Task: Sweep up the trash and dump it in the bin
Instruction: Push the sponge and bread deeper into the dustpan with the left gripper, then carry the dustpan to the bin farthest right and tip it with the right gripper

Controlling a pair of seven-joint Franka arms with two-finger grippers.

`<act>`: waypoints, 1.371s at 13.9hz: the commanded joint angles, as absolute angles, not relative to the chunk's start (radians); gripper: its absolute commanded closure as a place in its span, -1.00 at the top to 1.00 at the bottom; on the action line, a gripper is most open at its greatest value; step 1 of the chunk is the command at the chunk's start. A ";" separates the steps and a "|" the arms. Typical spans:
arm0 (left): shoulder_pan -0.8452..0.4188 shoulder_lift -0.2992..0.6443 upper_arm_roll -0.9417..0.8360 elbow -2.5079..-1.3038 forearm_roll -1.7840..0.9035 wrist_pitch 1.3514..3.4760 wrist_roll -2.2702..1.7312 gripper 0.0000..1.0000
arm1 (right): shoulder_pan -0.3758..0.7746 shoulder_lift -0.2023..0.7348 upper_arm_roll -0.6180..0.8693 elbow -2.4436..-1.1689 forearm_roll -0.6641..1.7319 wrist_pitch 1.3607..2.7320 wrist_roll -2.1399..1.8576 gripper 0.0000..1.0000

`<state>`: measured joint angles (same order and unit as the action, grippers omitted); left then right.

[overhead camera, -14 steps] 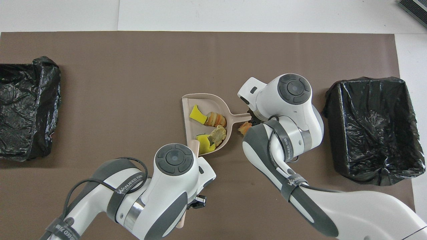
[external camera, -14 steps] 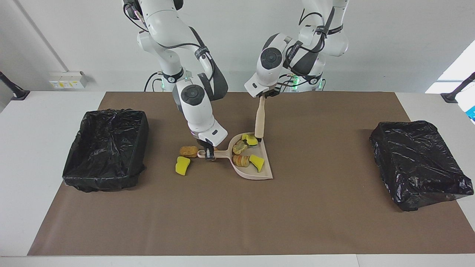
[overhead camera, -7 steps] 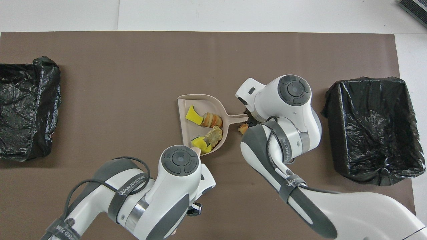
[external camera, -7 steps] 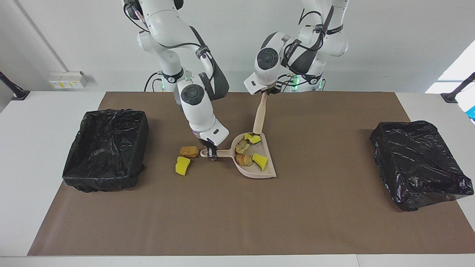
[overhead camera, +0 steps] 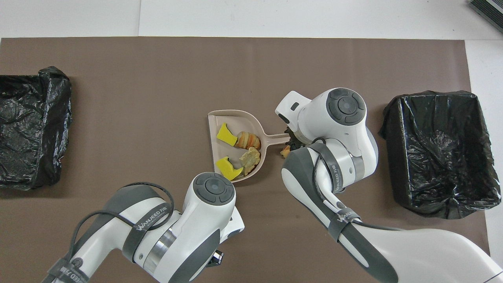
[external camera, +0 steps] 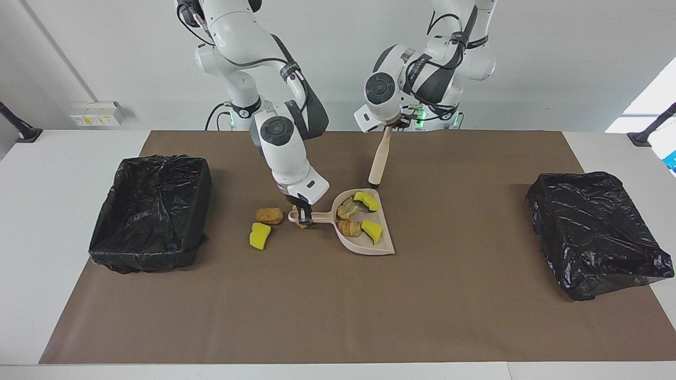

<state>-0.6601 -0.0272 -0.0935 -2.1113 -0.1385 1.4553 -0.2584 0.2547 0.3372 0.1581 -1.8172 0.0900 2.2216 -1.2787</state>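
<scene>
Risk: dustpan, handle clamped in right gripper jaws, could spill 4 scraps if tilted; brush gripped by left gripper, lifted clear.

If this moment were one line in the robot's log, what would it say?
right gripper: holds dustpan handle | left gripper: holds brush by dustpan | four scraps in pan | bread piece, sponge piece on mat

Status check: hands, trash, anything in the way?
Right hand shut on dustpan handle. Left hand shut on brush. Four scraps in pan; three outside, beside the handle.
</scene>
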 commanded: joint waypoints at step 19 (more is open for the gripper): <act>-0.138 -0.110 -0.069 -1.994 -0.034 1.609 -0.050 -1.00 | -0.075 0.285 0.160 -1.549 0.132 1.838 -1.408 -1.00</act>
<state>-0.1238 -0.1157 -0.0498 -1.9953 -0.0324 1.5857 0.0060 -0.0175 0.2929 0.1497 -1.5762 0.1189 1.8737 -1.3484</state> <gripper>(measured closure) 0.740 0.674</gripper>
